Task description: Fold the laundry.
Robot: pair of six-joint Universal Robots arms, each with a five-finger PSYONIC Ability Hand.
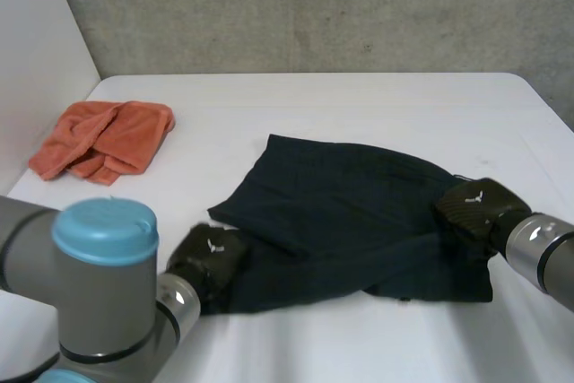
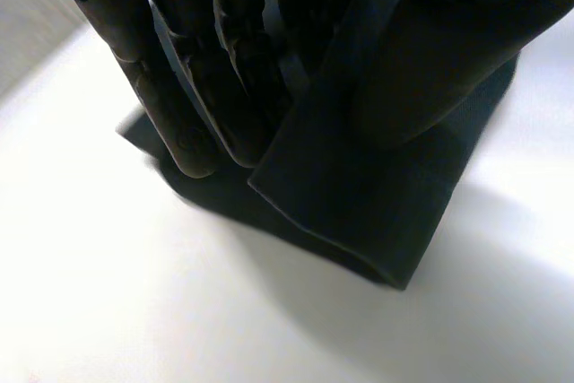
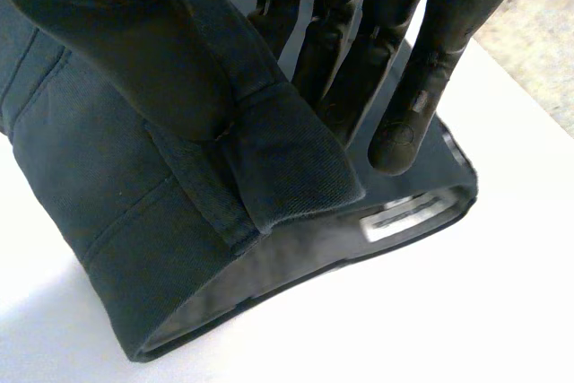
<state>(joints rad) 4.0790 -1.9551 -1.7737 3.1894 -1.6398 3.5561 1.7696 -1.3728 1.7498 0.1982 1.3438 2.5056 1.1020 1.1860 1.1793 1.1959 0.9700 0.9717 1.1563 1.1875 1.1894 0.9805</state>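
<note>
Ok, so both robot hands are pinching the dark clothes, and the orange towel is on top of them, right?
Not quite. The head view shows the orange towel lying apart from the dark clothes, farther back on the table. The left hand and right hand do both pinch the dark clothes.

In the head view, the backs of the left hand [image 1: 208, 257] and right hand [image 1: 475, 205] hide their fingers from sight. The dark garment's [image 1: 341, 221] white label [image 3: 404, 219] is too blurred to read. The left arm [image 1: 99, 293] covers the table's [image 1: 359, 96] near left corner.
</note>
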